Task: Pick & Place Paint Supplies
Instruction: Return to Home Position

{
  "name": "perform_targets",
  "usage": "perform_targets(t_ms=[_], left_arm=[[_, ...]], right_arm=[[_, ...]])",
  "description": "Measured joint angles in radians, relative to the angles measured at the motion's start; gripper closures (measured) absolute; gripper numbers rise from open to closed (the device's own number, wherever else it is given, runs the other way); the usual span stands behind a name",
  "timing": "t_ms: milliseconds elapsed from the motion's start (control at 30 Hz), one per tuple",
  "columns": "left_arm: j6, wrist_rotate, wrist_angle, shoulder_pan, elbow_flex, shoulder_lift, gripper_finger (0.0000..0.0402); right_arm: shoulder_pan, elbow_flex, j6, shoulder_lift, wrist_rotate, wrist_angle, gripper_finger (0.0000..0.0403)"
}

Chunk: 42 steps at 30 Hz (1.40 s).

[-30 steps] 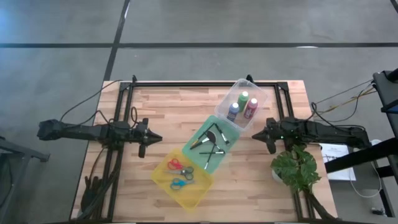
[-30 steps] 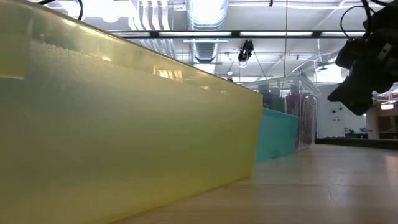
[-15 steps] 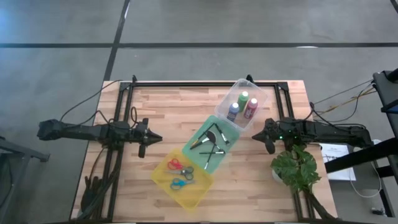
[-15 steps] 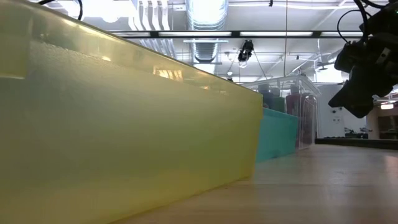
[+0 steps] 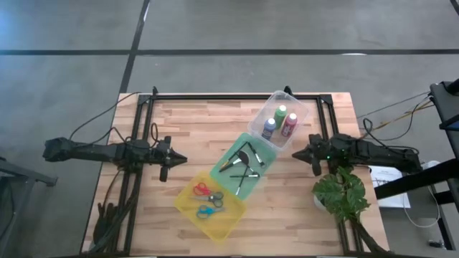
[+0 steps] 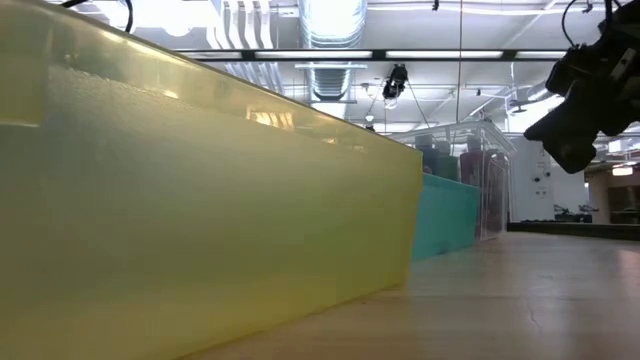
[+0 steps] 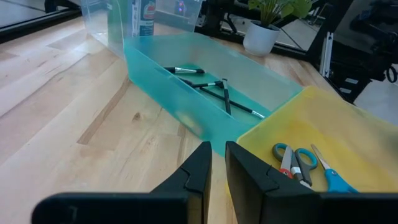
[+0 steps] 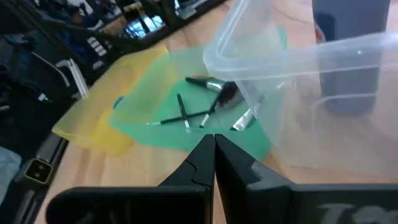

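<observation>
The wooden table (image 5: 201, 122) carries three bins in a close diagonal row: the yellow bin (image 5: 224, 225) nearest the front edge, the green bin (image 5: 267, 154) in the middle, and the clear bin (image 5: 297, 107) toward the back. Bare wood lies open left of the row. A leafy plant (image 5: 343, 195) sits by the right front corner. The left gripper (image 5: 181, 159) hangs left of the green bin and the right gripper (image 5: 295, 155) just right of it, the left slightly open and empty, the right clenched on nothing. Three paint bottles (image 5: 290, 125) stand in the clear bin; their label print looks too blurred to read. Scissors (image 5: 203, 190) lie in the yellow bin and brushes (image 5: 244, 166) in the green.
</observation>
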Motion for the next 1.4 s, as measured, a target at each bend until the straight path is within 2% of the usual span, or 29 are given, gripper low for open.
perform_targets(t_ms=[100, 1400], left_arm=[[0.0, 0.0, 0.0, 0.0, 0.0, 0.0, 0.0345], [0.0, 0.0, 0.0, 0.0, 0.0, 0.0, 0.0344]], right_arm=[[0.0, 0.0, 0.0, -0.037, 0.0, -0.002, 0.0395], [0.0, -0.001, 0.0, -0.022, 0.0, 0.005, 0.0395]])
